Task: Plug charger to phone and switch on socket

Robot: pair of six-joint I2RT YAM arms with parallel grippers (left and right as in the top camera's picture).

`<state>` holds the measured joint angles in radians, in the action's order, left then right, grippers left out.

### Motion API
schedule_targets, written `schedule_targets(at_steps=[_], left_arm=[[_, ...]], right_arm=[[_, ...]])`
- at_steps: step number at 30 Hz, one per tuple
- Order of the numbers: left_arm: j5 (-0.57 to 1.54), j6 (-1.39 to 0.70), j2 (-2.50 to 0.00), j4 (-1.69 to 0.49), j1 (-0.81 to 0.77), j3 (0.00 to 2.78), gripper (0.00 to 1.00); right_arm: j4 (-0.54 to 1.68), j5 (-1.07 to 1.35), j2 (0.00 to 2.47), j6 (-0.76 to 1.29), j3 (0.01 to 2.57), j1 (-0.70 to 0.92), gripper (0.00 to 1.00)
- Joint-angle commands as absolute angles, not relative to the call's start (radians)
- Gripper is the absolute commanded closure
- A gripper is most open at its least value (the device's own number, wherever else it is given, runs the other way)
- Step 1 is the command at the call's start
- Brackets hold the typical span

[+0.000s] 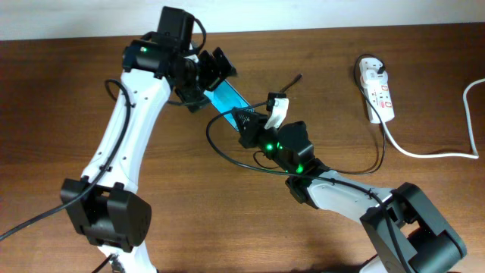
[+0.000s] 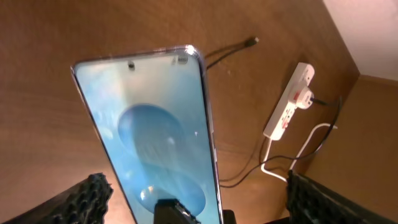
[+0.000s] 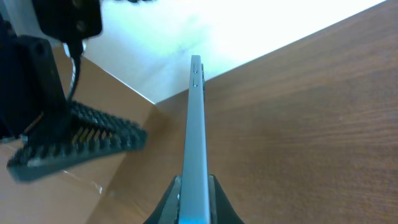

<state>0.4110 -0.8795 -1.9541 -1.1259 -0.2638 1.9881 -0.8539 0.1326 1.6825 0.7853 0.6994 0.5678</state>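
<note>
Phone [image 1: 227,98] is up off the counter [image 1: 61,91] right now, roughly mid-scene between the two arms. The right tool [image 1: 247,116] is clamped on one end of it. In the right wrist view you see the phone edge-on, pinched between the two fingers. The left tool [image 1: 208,81] is wide open, with its fingers splayed on either side of the phone and, as far as I can tell, not touching it.

The charger [image 1: 290,80] has its connector tip lying loose on the counter, a bit beyond the phone toward the socket [image 1: 377,92]. Its dark plug looks like it's already sitting in the strip, though it's small in frame so don't quote me. The thick white cord [image 1: 424,152] trails off to the right. I can't tell if the red switch is on.

So I'd call this the "get the phone held steady" stage, with nothing plugged into the phone yet. My guess for the next move is that the free left tool goes over and picks up the connector tip close behind its end, then lines it up with the phone's port. That needs the port end left clear of fingers, and I can't tell which end that is. The cable's thin and floppy, so grabbing too far back would let the tip droop. The switch comes last.
</note>
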Motion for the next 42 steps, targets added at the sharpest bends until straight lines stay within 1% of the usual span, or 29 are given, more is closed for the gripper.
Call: schedule_targets(at_steps=[1,5,8,13,15,19,22,24,25,26,28,31,33,34,37,39,40,42], left_arm=[[0.396,-0.749,-1.933,-1.119,-0.212,2.002,0.01],[0.396,-0.678,-1.933,-1.138,-0.143,2.002,0.01],[0.397,-0.585,-1.933,-1.171,-0.101,2.002,0.01],[0.397,-0.361,-1.933,-1.168,-0.093,2.002,0.01],[0.397,-0.283,-1.922,-1.166,-0.093,2.002,0.01],[0.397,-0.08,-1.807,-1.167,-0.093,2.002,0.01],[0.397,-0.051,-1.697,-1.16,-0.09,2.002,0.01],[0.4,-0.054,-1.66,-1.162,-0.072,2.002,0.01],[0.455,-0.071,-1.648,-1.168,-0.045,2.002,0.01],[0.56,-0.076,-1.648,-1.172,-0.013,2.001,0.01],[0.615,-0.149,-1.658,-1.182,0.038,1.993,0.01],[0.614,-0.242,-1.66,-1.208,0.068,1.975,0.01],[0.606,-0.349,-1.66,-1.206,0.068,1.971,0.01],[0.606,-0.439,-1.66,-1.188,0.068,1.949,0.01],[0.606,-0.5,-1.66,-1.154,0.068,1.882,0.01],[0.619,-0.544,-1.66,-1.101,0.068,1.8,0.01],[0.677,-0.559,-1.66,-1.037,0.068,1.743,0.01],[0.697,-0.619,-1.66,-0.975,0.068,1.674,0.01]], right_arm=[[-0.852,0.186,1.672,0.764,0.721,0.551,0.96],[-0.809,0.302,1.636,0.764,0.721,0.501,0.96],[-0.738,0.483,1.609,0.763,0.721,0.436,0.96],[-0.735,0.839,1.596,0.768,0.721,0.32,0.96],[-0.73,0.913,1.594,0.768,0.721,0.295,0.96],[-0.6,0.931,1.588,0.733,0.721,0.271,0.96],[-0.593,0.932,1.588,0.733,0.722,0.271,0.96],[-0.547,0.932,1.584,0.732,0.722,0.271,0.96],[-0.502,0.938,1.576,0.713,0.722,0.267,0.96],[-0.432,0.939,1.552,0.68,0.722,0.257,0.96],[-0.374,0.94,1.495,0.648,0.722,0.234,0.96],[-0.37,0.925,1.406,0.643,0.722,0.212,0.96],[-0.369,0.899,1.375,0.644,0.722,0.21,0.96],[-0.369,0.878,1.367,0.668,0.722,0.21,0.96],[-0.369,0.875,1.367,0.689,0.722,0.21,0.96],[-0.369,0.858,1.367,0.693,0.722,0.21,0.96],[-0.369,0.854,1.367,0.697,0.722,0.21,0.96],[-0.369,0.852,1.367,0.715,0.722,0.21,0.96]])
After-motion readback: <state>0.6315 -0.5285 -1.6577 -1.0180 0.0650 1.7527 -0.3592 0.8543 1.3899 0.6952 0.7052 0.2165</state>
